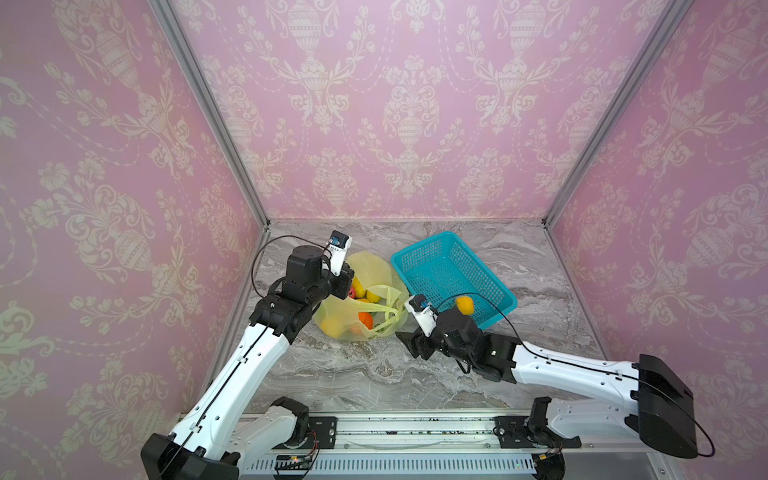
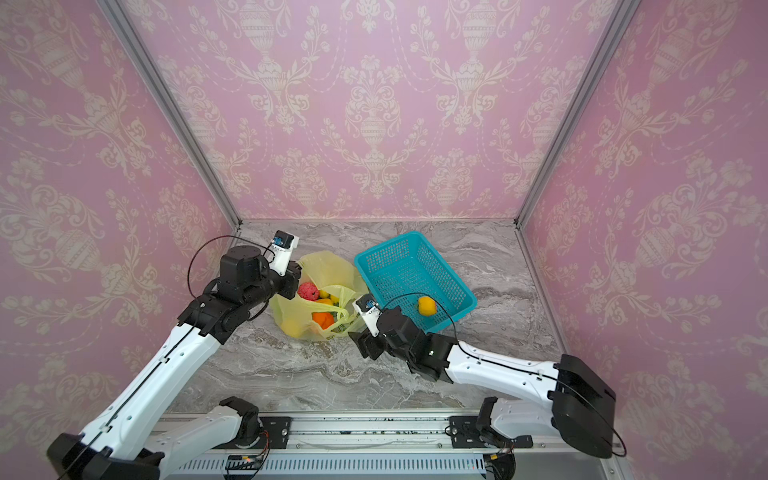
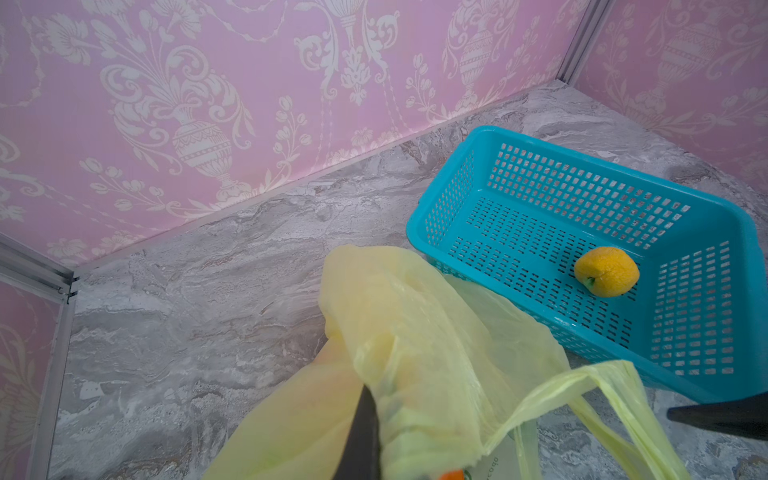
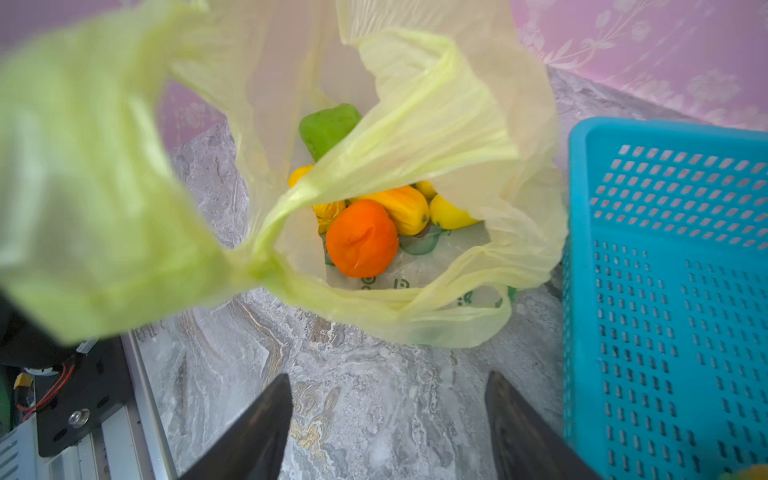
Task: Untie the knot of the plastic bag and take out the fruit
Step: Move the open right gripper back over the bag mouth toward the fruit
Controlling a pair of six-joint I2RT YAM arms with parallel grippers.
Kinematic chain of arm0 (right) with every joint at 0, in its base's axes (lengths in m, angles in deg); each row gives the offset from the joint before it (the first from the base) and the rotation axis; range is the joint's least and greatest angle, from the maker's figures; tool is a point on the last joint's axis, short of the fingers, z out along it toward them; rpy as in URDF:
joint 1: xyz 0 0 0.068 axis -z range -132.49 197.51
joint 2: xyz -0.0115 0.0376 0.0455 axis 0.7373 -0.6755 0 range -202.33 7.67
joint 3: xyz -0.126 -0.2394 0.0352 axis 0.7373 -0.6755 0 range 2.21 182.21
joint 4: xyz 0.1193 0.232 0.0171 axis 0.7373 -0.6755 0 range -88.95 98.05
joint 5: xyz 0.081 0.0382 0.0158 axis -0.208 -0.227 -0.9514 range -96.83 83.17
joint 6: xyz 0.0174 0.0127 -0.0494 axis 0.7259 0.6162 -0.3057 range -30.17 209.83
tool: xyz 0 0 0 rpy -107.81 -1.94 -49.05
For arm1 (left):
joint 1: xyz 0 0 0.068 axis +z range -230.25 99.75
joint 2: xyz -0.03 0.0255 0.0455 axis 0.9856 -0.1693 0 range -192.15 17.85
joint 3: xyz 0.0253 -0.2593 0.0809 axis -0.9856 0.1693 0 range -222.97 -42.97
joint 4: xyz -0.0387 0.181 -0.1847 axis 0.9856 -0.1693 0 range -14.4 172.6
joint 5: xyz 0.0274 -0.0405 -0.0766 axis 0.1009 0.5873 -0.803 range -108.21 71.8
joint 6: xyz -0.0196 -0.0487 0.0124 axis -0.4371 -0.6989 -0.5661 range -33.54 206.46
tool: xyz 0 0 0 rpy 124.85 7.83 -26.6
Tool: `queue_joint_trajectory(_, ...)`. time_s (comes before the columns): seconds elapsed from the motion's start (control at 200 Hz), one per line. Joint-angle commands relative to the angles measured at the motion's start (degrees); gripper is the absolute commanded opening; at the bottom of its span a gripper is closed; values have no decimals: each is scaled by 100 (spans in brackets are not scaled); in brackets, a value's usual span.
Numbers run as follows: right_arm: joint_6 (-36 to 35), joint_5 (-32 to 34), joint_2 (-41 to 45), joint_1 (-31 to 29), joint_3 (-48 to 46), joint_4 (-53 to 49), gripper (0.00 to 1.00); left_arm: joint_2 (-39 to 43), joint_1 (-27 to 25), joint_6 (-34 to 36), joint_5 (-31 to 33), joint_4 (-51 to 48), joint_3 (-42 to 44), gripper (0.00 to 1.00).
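**Bag rim pinched on the left, right jaws empty**

The left gripper [image 2: 292, 287] is clamped on the plastic bag [image 1: 370, 266], holding its left rim up. The right gripper [image 4: 390, 376] hangs spread and empty just short of the bag's mouth, with the fruit [image 4: 359, 243] beyond it. The right wrist view shows a green piece [image 4: 328, 129]. A top view shows a pink-red piece [image 2: 308, 291] that the right wrist view misses.

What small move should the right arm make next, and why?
Probably bring the right gripper to the plastic bag's loose right rim, to grip it and pull the bag open. Its jaws stand open and empty, the left gripper pinches the bag's edge, and the right rim hangs loose. One yellow fruit is already in the basket.
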State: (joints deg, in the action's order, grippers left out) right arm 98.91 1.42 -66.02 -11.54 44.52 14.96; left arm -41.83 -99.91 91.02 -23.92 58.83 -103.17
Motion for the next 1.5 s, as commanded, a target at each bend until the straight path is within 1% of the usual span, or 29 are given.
queue_joint_trajectory(0.0,-389,-116,-389,-96,236,633,75,41,6,-78,-148,68,-4,0)
queue_joint_trajectory(0.055,-343,118,-602,-107,280,819,75,33,7,-71,-162,40,-20,0)
queue_joint_trajectory(0.17,74,1475,-945,-91,603,767,75,75,8,-93,-135,108,46,0)
queue_joint_trajectory(0.235,162,1782,-1028,-57,707,830,73,32,9,-95,-226,71,-19,0)
queue_joint_trajectory(0.27,192,1866,-1045,-26,709,947,68,18,16,-87,-239,46,-32,0)
queue_joint_trajectory(0.3,254,1921,-1049,16,717,1018,61,27,24,-78,-224,44,-7,0)
queue_joint_trajectory(0.335,366,1945,-1043,105,718,1054,49,49,23,-78,-199,60,29,0)
queue_joint_trajectory(0.39,612,1841,-995,293,714,1024,25,70,21,-86,-206,115,69,0)
queue_joint_trajectory(0.43,793,1756,-923,440,661,1013,15,55,24,-95,-247,111,28,0)
queue_joint_trajectory(0.48,981,1632,-829,647,515,1079,10,27,23,-82,-275,67,-24,0)
queue_joint_trajectory(0.6,1560,1490,-654,1175,245,891,4,62,17,-77,-180,106,55,0)
queue_joint_trajectory(0.68,1649,1460,-588,1370,187,687,0,32,32,-79,-167,76,-15,0)
queue_joint_trajectory(0.846,1591,1860,-338,1394,-23,592,0,71,36,-51,114,64,46,0)
queue_joint_trajectory(0.976,1549,2410,-251,1421,7,280,1,49,42,-49,-38,38,0,0)
queue_joint_trajectory(1.101,1577,2578,-385,1595,240,-250,3,45,55,-60,-107,79,2,0)
queue_joint_trajectory(1.161,1620,2539,-475,1703,340,-458,3,36,56,-61,-138,71,10,0)
queue_joint_trajectory(1.291,1604,2118,-575,1887,537,-747,3,44,58,-65,-180,76,10,0)
queue_joint_trajectory(1.321,1566,1995,-534,1883,544,-749,7,57,56,-66,-181,74,15,0)
queue_joint_trajectory(1.356,1492,1804,-448,1876,515,-700,14,61,59,-61,-177,79,25,0)
queue_joint_trajectory(1.381,1437,1666,-351,1869,475,-644,22,62,59,-60,-171,98,33,0)
queue_joint_trajectory(1.451,1294,1377,-15,1800,285,-457,47,49,59,-61,-178,101,21,0)
queue_joint_trajectory(1.496,1189,1238,228,1747,168,-387,57,36,59,-61,-192,83,9,0)
